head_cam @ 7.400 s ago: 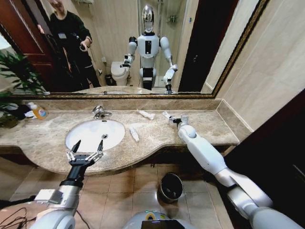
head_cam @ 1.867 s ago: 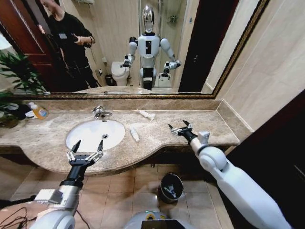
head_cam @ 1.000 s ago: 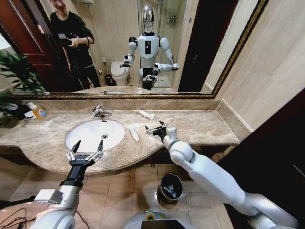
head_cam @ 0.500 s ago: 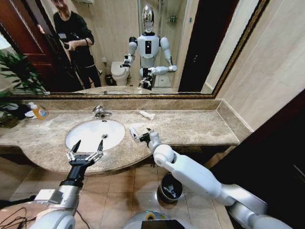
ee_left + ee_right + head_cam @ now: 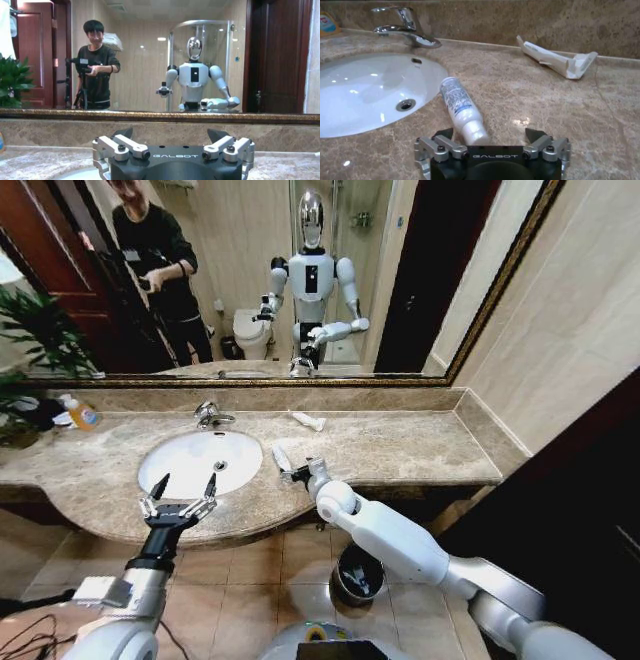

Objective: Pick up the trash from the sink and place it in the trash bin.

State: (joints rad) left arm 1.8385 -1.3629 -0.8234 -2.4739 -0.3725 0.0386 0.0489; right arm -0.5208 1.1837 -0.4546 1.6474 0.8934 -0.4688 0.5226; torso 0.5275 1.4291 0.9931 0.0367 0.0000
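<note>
A white-and-blue tube of trash lies on the marble just right of the sink. My right gripper hangs open low over the tube's near end. In the right wrist view the tube runs from the sink rim back between the fingers of that gripper, nearer one finger. A white sachet lies near the back wall, also in the right wrist view. The black trash bin stands on the floor under the counter edge, partly behind my right arm. My left gripper waits open at the counter's front edge before the sink.
A chrome faucet stands behind the basin. An orange bottle with a blue-and-white label and a plant sit at the far left. A large mirror backs the marble counter. The floor is tiled.
My right arm has swung left across the counter, from its right side to the tube beside the sink. The left arm has not moved.
</note>
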